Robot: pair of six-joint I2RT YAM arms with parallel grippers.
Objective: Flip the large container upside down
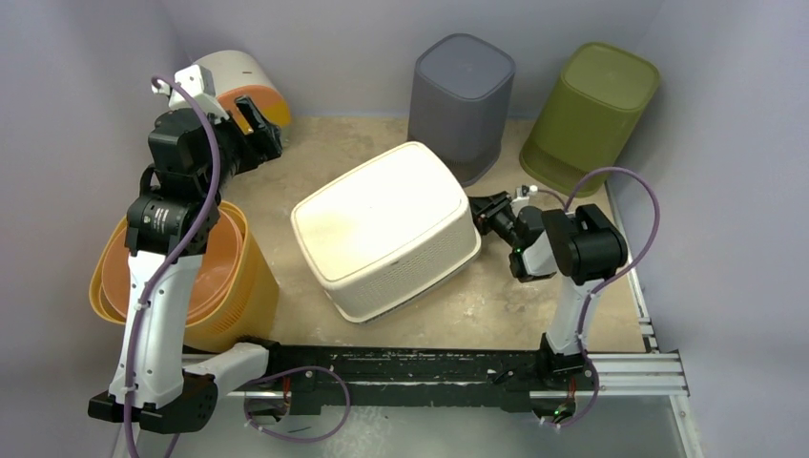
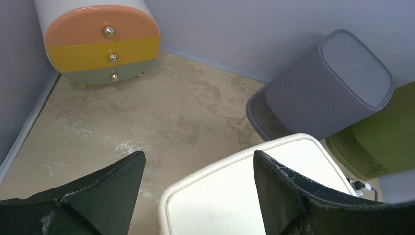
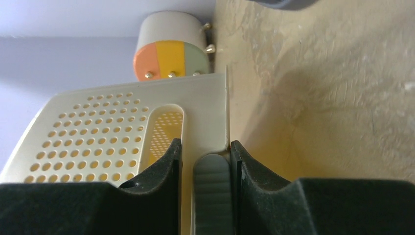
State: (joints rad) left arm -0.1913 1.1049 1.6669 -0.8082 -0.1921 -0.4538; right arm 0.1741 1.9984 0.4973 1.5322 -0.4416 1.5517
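Large container (image 1: pixel 382 224), rim pinched between the right fingers (image 3: pixel 161 181).

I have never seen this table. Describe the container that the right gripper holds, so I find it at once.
In the middle of the beige table lies the cream container, solid base up, the right gripper clamped on its edge. Unlike the taller gray bin and olive bin behind it, it is wide, low and pale, with small holes across its sides.
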